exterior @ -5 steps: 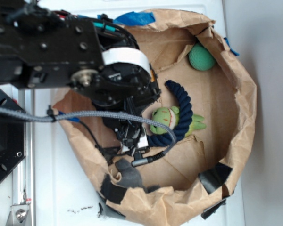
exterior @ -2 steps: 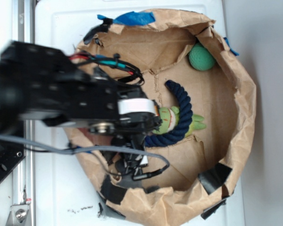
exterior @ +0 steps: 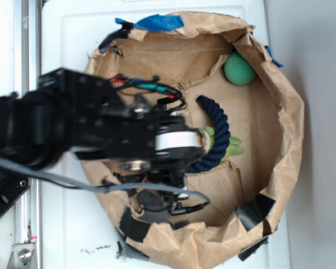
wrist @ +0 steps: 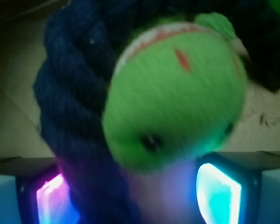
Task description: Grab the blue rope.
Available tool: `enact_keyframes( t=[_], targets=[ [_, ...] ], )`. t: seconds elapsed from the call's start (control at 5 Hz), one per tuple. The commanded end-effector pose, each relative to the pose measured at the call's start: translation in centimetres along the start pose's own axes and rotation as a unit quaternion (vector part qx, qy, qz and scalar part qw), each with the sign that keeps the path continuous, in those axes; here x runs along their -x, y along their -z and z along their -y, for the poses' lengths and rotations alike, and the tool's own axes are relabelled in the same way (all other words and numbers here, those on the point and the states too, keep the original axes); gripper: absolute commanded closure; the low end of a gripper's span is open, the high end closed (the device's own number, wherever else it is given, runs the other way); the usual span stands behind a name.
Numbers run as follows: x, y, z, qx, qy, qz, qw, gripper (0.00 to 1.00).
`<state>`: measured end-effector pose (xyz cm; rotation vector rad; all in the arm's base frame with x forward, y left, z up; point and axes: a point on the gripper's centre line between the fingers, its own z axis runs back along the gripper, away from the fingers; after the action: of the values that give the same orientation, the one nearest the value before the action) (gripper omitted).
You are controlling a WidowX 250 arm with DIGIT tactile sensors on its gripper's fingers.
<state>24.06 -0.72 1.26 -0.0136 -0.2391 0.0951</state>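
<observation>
The blue rope (exterior: 219,130) is thick, dark navy and twisted. It curves in a U inside the brown paper-lined basin (exterior: 280,112), and its left end is hidden under my arm. In the wrist view the blue rope (wrist: 72,107) fills the left side, pressed against the head of the green plush toy (wrist: 177,93). My gripper (wrist: 135,196) is open. Its glowing pads (wrist: 217,191) stand wide apart at the bottom corners, with the rope's strand and the top of the plush's head between them. The picture is too blurred to tell whether either pad touches anything.
A green knitted ball (exterior: 239,68) lies at the basin's upper right. The plush toy's body (exterior: 233,148) pokes out right of the rope. Black tape patches (exterior: 256,211) and blue tape (exterior: 159,22) mark the crumpled paper rim. A grey braided cable (exterior: 73,180) trails off my arm.
My arm has swung down and to the right across the basin. It now covers the plush's head and the rope's lower left end, which showed a second ago.
</observation>
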Motion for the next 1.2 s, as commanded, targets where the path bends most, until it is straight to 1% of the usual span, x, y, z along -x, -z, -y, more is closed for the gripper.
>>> enact_keyframes(
  t=[0.0,0.4,0.6,0.8,1.0],
  targets=[
    [1.8,0.6,0.0,0.002,0.005,-0.013,1.000,1.00],
    [1.2,0.3,0.2,0.005,0.014,-0.011,1.000,1.00],
    [1.3,0.1,0.2,0.006,0.015,-0.011,1.000,1.00],
    [1.5,-0.9,0.0,0.007,0.013,-0.011,1.000,1.00],
    [0.7,-2.9,-0.3,0.010,0.001,-0.005,1.000,1.00]
  ],
)
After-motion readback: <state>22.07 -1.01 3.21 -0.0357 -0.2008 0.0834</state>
